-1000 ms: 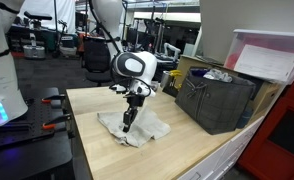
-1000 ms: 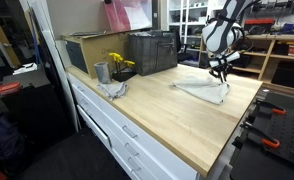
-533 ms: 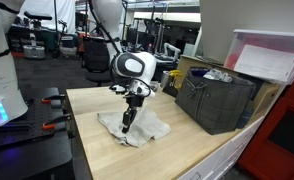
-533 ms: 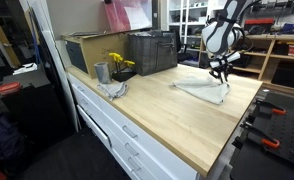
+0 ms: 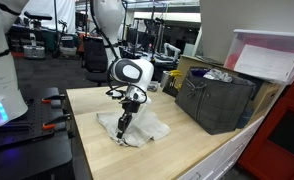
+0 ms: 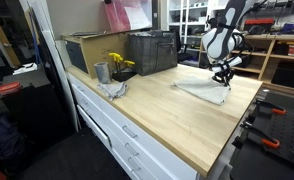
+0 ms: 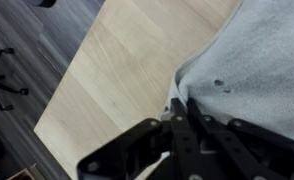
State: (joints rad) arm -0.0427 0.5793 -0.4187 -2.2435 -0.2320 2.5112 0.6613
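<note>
Cloth, pale grey and rumpled, lies spread on the wooden tabletop toward the end where the arm stands, well apart from the dark crate at the back. In an exterior view the same cloth looks flatter, a long, low shape near the tabletop's far corner. The pincer is down at the cloth's edge, pointing steeply at the wood. From the wrist view its fingers are drawn together, with a little bunched fold of the cloth caught between their tips, right where the fabric meets bare tabletop. A few small dark spots show on the fabric just past the tips. At the other end of the tabletop, beside the crate, stand a metal cup and some yellow objects, with a second crumpled rag just in front of them.
</note>
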